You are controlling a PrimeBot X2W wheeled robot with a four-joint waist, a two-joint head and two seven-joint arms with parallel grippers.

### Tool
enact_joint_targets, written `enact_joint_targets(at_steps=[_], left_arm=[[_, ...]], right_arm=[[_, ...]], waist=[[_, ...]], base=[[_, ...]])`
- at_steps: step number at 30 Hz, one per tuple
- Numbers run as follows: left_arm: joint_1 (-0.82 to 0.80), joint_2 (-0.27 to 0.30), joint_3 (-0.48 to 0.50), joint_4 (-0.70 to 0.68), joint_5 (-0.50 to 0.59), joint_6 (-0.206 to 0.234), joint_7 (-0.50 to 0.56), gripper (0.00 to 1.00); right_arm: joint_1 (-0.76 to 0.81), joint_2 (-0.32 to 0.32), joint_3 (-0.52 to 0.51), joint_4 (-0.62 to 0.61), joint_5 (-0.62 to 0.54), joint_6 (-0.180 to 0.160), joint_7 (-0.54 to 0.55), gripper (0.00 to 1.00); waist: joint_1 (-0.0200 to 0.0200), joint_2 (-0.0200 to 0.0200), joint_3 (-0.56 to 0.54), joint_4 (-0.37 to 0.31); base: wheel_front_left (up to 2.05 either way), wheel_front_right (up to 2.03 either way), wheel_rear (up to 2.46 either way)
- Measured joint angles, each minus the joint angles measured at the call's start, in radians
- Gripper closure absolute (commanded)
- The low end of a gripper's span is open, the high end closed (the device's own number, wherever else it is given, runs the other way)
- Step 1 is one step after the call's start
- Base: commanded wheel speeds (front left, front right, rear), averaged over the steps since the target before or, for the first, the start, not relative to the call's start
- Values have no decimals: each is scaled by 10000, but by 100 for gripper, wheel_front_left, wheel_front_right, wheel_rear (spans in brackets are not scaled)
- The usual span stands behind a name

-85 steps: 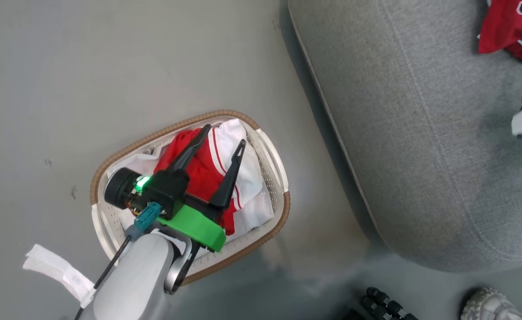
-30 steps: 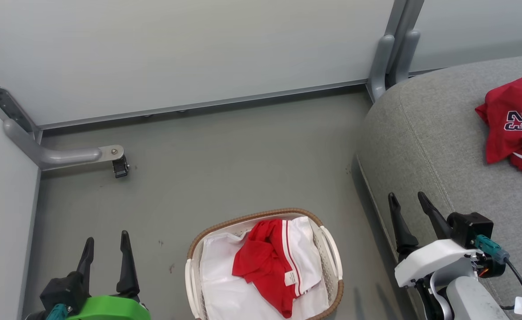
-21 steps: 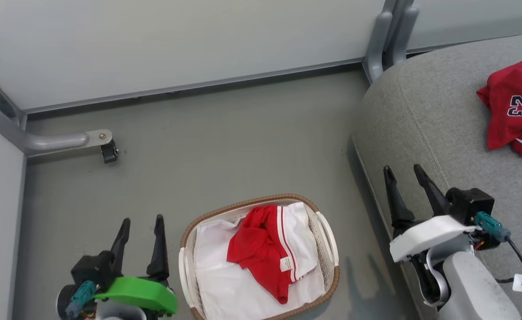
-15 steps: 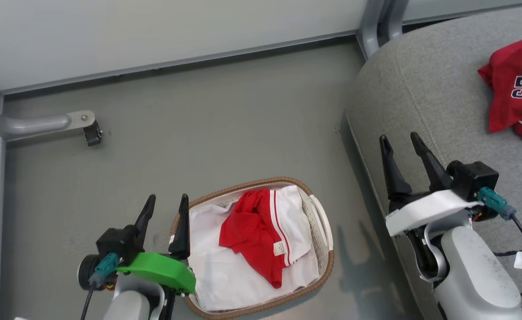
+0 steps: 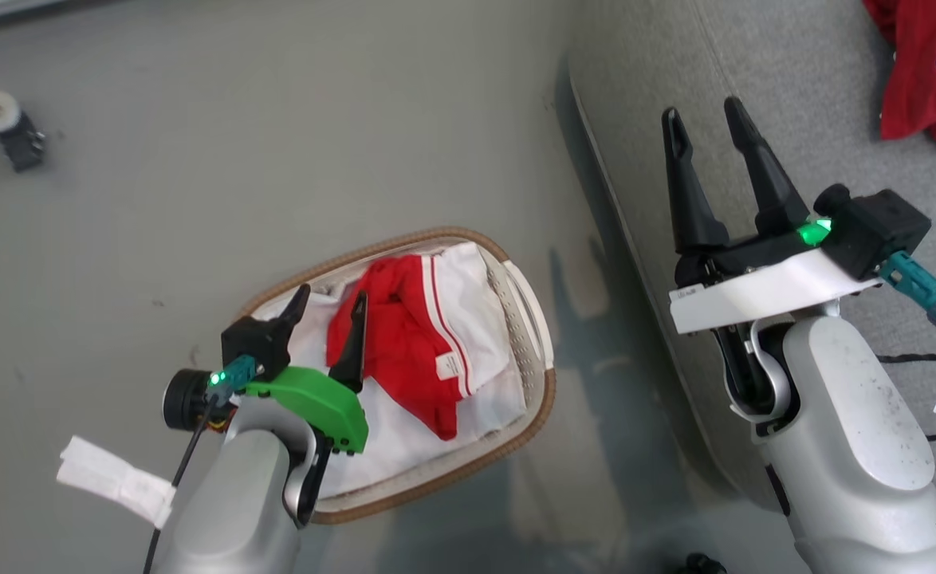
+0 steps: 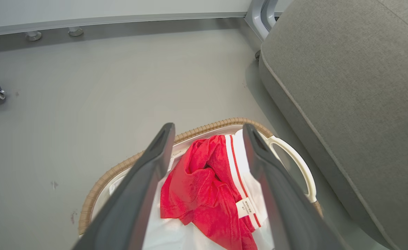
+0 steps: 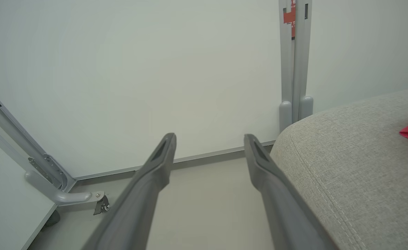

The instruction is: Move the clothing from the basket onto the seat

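Clothing in two lots: red piece (image 5: 404, 335) (image 6: 204, 180) w/ white stripes heaped in basket (image 5: 525, 335) (image 6: 120, 166) on white liner (image 5: 404, 430); red jersey (image 5: 922, 64) w/ dark numerals lying on seat (image 5: 795, 119) (image 6: 346, 86), far right of head view. Left gripper (image 5: 330, 296) (image 6: 208, 128): hangs over basket's left part, jaws spread, nothing btwn them; in wrist view, red heap framed btwn both fingers (image 6: 138, 194). Right gripper (image 5: 702, 112) (image 7: 209, 137): hangs by seat edge, jaws spread too, empty, well apart from jersey. Step in hand, prob.: lowering left onto heap for a pick; half of task done, judging by one piece on seat. Risks from here: pinching liner along w/ red cloth, w/ liner directly beneath & bunched round heap, hence sheet lifted too or basket dragged; closing on one loose fold only, hence drop onto floor (image 5: 277, 119) btwn basket & seat; outer left finger clipping woven rim (image 5: 404, 237) on way down, w/ its tip close to rim in head view; right arm (image 5: 843, 446) moving at seat edge, poss. in path of carry.
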Motion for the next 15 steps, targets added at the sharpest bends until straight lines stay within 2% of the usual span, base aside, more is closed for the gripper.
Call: enact_joint_targets(at_steps=[15], left_arm=[[-2675, 621, -642, 3271, 6, -2, 0, 0]], right_arm=[[-724, 182, 270, -1244, 127, 0, -2, 0]], waist=[[2, 0, 2641, -1020]], base=[[0, 0, 0]])
